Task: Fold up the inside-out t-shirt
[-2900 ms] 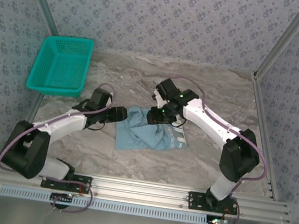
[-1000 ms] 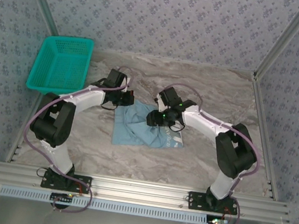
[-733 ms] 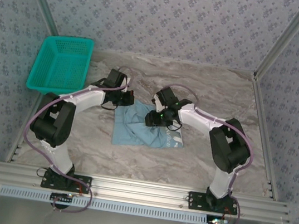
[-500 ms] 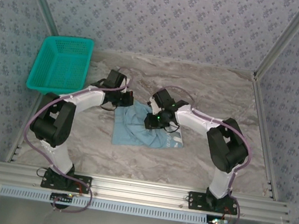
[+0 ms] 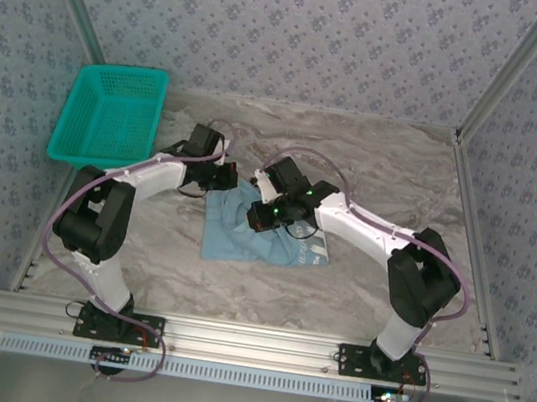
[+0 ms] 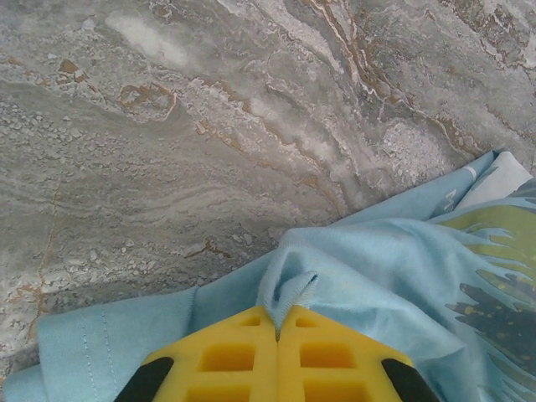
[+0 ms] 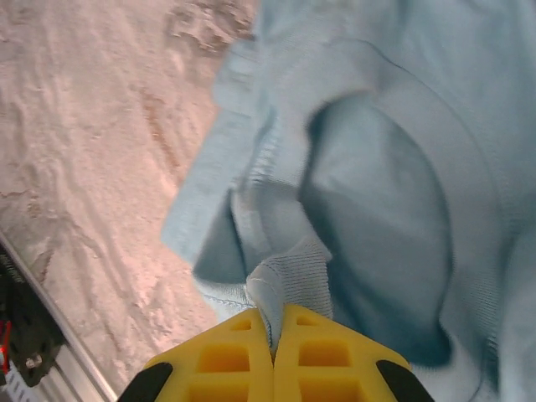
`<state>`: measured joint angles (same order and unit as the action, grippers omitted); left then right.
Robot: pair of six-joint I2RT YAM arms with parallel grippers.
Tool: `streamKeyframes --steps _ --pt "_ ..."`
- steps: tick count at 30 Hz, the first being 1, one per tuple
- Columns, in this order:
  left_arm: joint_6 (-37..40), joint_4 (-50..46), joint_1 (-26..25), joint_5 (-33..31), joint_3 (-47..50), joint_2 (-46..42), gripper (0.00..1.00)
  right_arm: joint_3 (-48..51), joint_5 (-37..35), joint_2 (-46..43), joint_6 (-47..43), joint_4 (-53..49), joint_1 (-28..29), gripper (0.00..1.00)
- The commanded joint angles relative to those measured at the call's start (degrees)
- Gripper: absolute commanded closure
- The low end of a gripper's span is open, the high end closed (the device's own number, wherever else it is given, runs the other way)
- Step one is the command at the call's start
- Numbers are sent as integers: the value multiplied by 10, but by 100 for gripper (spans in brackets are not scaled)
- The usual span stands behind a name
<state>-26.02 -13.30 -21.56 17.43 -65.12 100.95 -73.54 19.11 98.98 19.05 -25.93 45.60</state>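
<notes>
The inside-out t-shirt, light blue, lies bunched in the middle of the marble table, a white print near its right edge. My left gripper is at the shirt's far left corner, shut on a pinched fold of blue cloth between its yellow fingers. My right gripper sits over the shirt's middle, shut on a ribbed edge of the t-shirt; cloth hangs slack in folds past its yellow fingers. A greenish print shows on the cloth in the left wrist view.
A teal mesh basket stands at the far left of the table. Patterned walls close in the back and sides, and a metal rail runs along the near edge. Bare marble lies right of the shirt and behind it.
The right gripper slid left across the shirt and closed on its ribbed edge. The left gripper, open earlier, is now shut at the far left corner.
</notes>
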Motion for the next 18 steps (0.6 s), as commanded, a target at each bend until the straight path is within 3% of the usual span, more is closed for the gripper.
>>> streamKeyframes --steps 1,10,15,18 --pt "-5 -3 6 19 -30 8 100 -20 11 -10 8 9 16 100" --pt "-7 6 39 29 -46 27 100 -16 34 46 50 117 75 96" --pt "-7 17 58 40 -29 41 99 -56 57 112 41 117 97 83" --pt "-5 22 72 37 -19 44 97 -67 89 107 15 97 103 68"
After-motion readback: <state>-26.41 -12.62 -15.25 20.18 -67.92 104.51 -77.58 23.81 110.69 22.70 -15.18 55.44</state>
